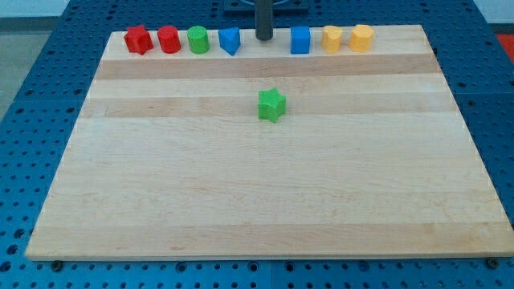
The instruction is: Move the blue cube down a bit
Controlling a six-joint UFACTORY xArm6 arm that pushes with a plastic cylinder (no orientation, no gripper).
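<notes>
The blue cube (300, 39) stands in the row of blocks along the top edge of the wooden board (265, 193), right of centre. My tip (263, 38) is at the top edge, just left of the blue cube with a gap between them, and right of a second blue block (230, 40) of angular shape. The tip touches no block.
The top row also holds a red star (138, 39), a red cylinder (169, 39) and a green cylinder (198, 39) at the left, and two yellow blocks (332, 38) (361, 38) at the right. A green star (271, 105) lies below the tip.
</notes>
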